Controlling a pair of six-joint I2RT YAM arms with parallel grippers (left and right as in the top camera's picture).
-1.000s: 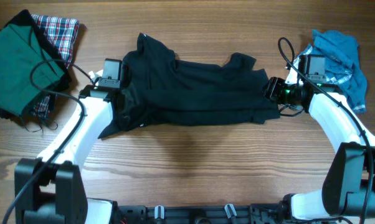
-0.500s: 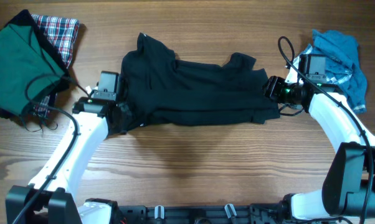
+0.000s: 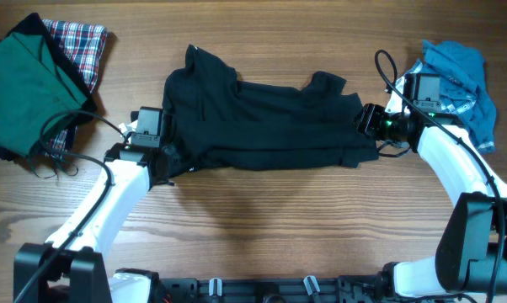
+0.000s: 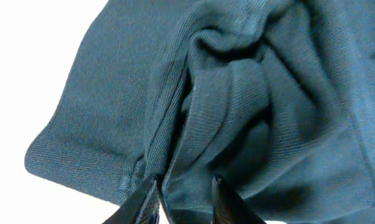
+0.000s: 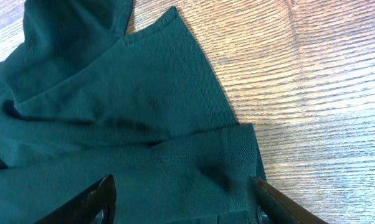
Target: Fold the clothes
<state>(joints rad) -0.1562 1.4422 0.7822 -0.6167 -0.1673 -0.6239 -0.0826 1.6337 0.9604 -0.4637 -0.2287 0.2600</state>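
Overhead: a wooden table (image 3: pixel 262 244), grain running side to side. The black shirt (image 3: pixel 262 126) lies across its upper middle, bunched into long creases, with one sleeve poking up at the left end and a raised bump near the right end (collar or fold, cannot tell). A green garment (image 3: pixel 22 84) sits in the far left corner, partly over a red-and-white plaid cloth (image 3: pixel 81 42). The blue garment (image 3: pixel 464 76) is crumpled at the far right, just beside the right arm and apart from the black shirt.

The left gripper (image 3: pixel 165 156) is at the shirt's lower-left corner, touching the cloth. In the left wrist view its dark fingers (image 4: pixel 144 202) stand close together, with a small gap between them. A hemmed edge lies to their left.

The right gripper (image 3: pixel 363 122) is at the shirt's right end. In the right wrist view it is spread wide over a flat sleeve and hem, beside bare wood.
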